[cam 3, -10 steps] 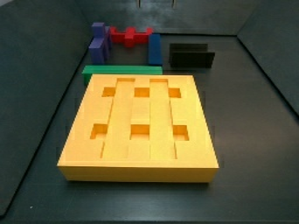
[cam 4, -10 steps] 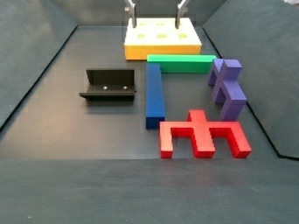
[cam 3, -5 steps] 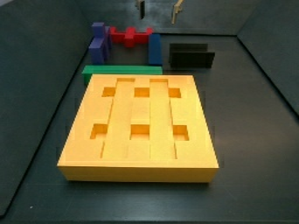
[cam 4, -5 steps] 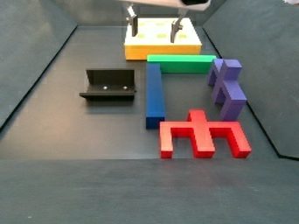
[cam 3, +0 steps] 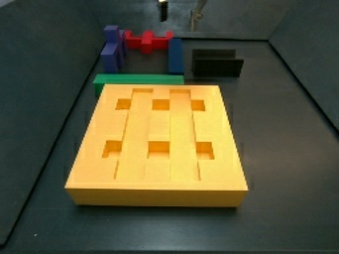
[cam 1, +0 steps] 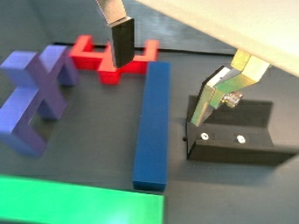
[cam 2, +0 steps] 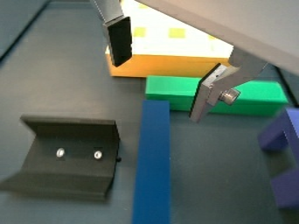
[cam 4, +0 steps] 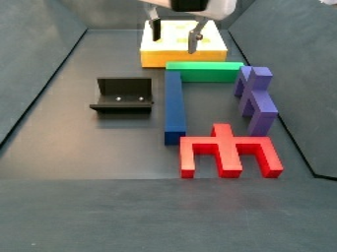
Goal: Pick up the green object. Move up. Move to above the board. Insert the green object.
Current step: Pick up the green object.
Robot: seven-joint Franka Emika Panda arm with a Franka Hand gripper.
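**Gripper up high, green bar not grabbed yet**

Dark grey floor with sloped walls is all I'm seeing around the parts. I'm hovering the gripper (cam 4: 176,32) well above the floor, jaws spread wide with nothing between them. In a wrist view the fingers (cam 2: 118,39) are hanging over the edge of the board and the green object (cam 2: 218,94).

That green object (cam 4: 206,71) is lying flat on the floor, just off the end of the board (cam 4: 183,46), with the blue bar butting up to it. The fixture (cam 4: 122,94), purple blocks (cam 4: 257,96) and red piece (cam 4: 228,152) are sitting further off.

So I'm judging the pickup isn't done yet: grasping, lifting, moving over the board and inserting are all remaining.
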